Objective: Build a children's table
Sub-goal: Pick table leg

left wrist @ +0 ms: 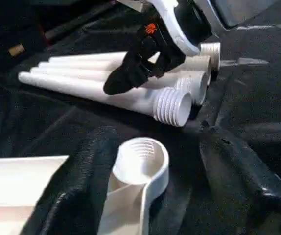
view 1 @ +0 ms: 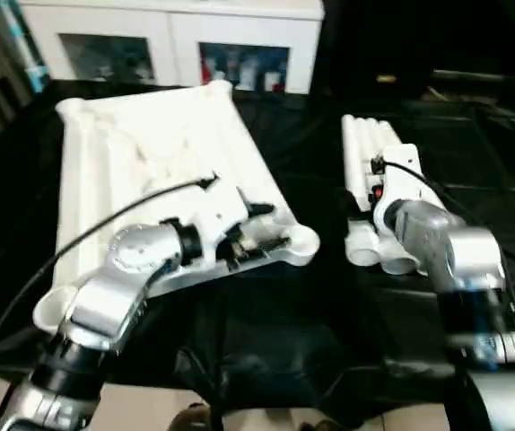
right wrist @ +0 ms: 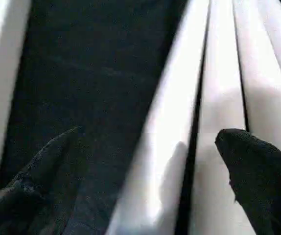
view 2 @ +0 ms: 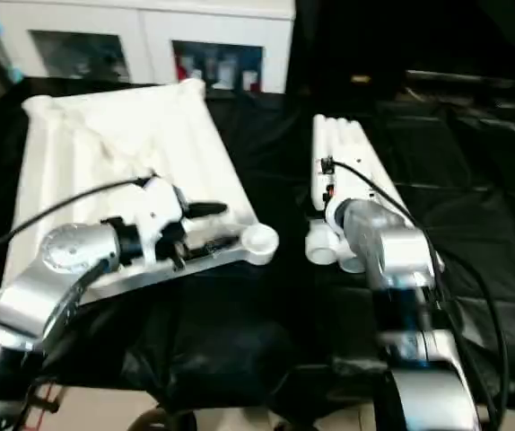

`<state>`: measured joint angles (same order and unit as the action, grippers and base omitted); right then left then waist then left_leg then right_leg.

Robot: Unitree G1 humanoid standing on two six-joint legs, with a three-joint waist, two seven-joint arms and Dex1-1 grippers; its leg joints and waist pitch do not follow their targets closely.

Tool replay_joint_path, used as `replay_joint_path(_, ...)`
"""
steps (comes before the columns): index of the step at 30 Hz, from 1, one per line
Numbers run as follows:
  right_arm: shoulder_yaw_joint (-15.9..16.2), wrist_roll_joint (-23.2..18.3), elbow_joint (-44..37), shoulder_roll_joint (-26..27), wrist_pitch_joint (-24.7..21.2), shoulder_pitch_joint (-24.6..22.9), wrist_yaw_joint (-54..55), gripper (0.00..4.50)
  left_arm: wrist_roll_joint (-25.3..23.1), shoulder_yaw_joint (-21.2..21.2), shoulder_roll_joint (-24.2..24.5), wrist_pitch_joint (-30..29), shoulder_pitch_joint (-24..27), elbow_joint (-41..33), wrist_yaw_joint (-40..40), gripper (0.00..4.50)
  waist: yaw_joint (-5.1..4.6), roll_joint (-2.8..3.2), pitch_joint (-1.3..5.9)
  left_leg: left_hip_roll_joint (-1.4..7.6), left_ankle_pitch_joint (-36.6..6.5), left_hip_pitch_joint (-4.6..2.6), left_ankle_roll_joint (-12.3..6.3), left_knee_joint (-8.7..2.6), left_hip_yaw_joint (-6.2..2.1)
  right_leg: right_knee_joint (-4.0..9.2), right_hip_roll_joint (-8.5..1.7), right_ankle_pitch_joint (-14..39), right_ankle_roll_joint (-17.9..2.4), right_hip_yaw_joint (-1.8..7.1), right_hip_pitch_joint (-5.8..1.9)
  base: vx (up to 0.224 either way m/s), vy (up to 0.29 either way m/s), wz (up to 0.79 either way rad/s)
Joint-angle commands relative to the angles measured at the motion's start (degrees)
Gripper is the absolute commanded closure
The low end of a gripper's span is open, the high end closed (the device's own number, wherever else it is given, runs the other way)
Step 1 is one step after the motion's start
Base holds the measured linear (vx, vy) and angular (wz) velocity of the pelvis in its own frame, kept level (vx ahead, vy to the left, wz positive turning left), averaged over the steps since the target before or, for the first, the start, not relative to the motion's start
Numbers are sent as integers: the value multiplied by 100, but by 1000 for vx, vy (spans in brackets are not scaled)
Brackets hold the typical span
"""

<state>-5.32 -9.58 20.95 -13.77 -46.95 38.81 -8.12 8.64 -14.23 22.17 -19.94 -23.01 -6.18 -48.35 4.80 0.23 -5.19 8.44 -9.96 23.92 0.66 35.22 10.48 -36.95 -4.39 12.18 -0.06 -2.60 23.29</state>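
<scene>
The children's table lies in parts on black cloth. Its white tabletop rests underside up at the left, a round threaded corner socket at its near right corner. My left gripper hovers at that corner, open, its black fingers standing beside the socket and apart from it. Several white tapered legs lie side by side at the right, threaded ends toward me. My right gripper is low over them, open, straddling one leg without closing on it.
The black-draped work table extends to the right and back. A white cabinet with glass doors stands behind it. A black cable arcs over my left forearm. The table's front edge runs just below my arms.
</scene>
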Motion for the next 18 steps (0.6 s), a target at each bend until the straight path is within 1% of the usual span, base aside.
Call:
replay_joint_path(1,-69,-47,266,16,-130,168,65,0,1,-61,67,-225,31,-262,17,130,-26,5,313,434,-1281,-239,309,-544,-189,480,-443,908,-1169,292,-188,0,0,0)
replay_joint_path(2,-32,-46,350,6,-173,220,46,0,18,-80,88,-274,26,-308,36,116,-27,-1,314,434,-1293,-241,324,-543,-187,481,-444,897,-1169,293,-188,0,0,0)
replay_joint_path(3,-36,-72,416,19,-224,273,22,0,28,-104,116,-326,15,-341,31,116,-24,-8,309,429,-1259,-231,315,-540,-184,481,-445,844,-1170,299,-196,0,0,0)
replay_joint_path(4,-33,-82,454,23,-266,305,8,0,29,-116,131,-347,7,-355,28,109,-19,-7,309,429,-1213,-228,306,-540,-181,478,-443,785,-1158,300,-199,0,0,0)
replay_joint_path(5,-29,-94,549,36,-414,396,-23,0,11,-143,165,-412,-9,-403,20,105,-25,-2,308,420,-1094,-224,266,-541,-180,461,-428,622,-1186,295,-202,0,0,0)
replay_joint_path(6,-23,-87,590,41,-429,429,-40,0,15,-144,174,-450,-16,-428,7,98,-23,-1,304,420,-1079,-220,255,-543,-177,462,-428,607,-1187,294,-205,0,0,0)
replay_joint_path(7,-16,-76,613,43,-428,446,-52,0,18,-140,175,-472,-18,-444,0,86,-18,-3,312,420,-1052,-229,249,-538,-172,460,-429,575,-1189,294,-204,0,0,0)
replay_joint_path(8,-38,-85,656,55,-397,478,-85,0,6,-137,180,-485,-26,-466,-9,69,-11,-7,310,420,-978,-222,218,-536,-165,465,-436,490,-1199,296,-213,0,0,0)
replay_joint_path(10,-54,-89,713,60,-339,524,-138,0,1,-127,186,-508,-44,-488,-21,67,-1,-5,329,423,-778,-226,147,-526,-162,445,-438,221,-1257,291,-230,0,0,0)
replay_joint_path(12,-48,-84,806,41,-283,599,-162,0,-1,-121,205,-549,-67,-516,-29,33,2,-11,343,416,-513,-214,37,-509,-156,403,-419,-150,-1350,278,-249,0,0,0)
replay_joint_path(14,-48,-69,948,16,-226,705,-189,0,29,-125,251,-625,-74,-580,-20,25,-4,-20,339,421,-467,-215,-17,-512,-153,401,-411,-207,-1401,266,-247,0,0,0)
replay_joint_path(15,-49,-69,953,15,-223,709,-190,0,30,-126,253,-627,-74,-583,-19,21,0,-6,334,424,-500,-218,-21,-512,-151,403,-419,-155,-1428,265,-247,0,0,0)
replay_joint_path(16,-49,-63,996,9,-205,739,-201,0,39,-128,269,-645,-74,-601,-19,14,2,-6,328,425,-515,-220,-16,-514,-148,408,-416,-130,-1428,268,-244,0,0,0)
replay_joint_path(17,-43,-60,1038,1,-185,765,-225,0,48,-126,277,-660,-70,-612,-19,6,-3,-30,332,426,-500,-223,-21,-516,-146,407,-412,-137,-1422,266,-253,0,0,0)
replay_joint_path(18,-41,-55,1067,-2,-172,780,-245,0,51,-125,278,-673,-67,-620,-20,6,2,-18,333,429,-477,-226,-24,-513,-147,405,-422,-158,-1435,268,-253,0,0,0)
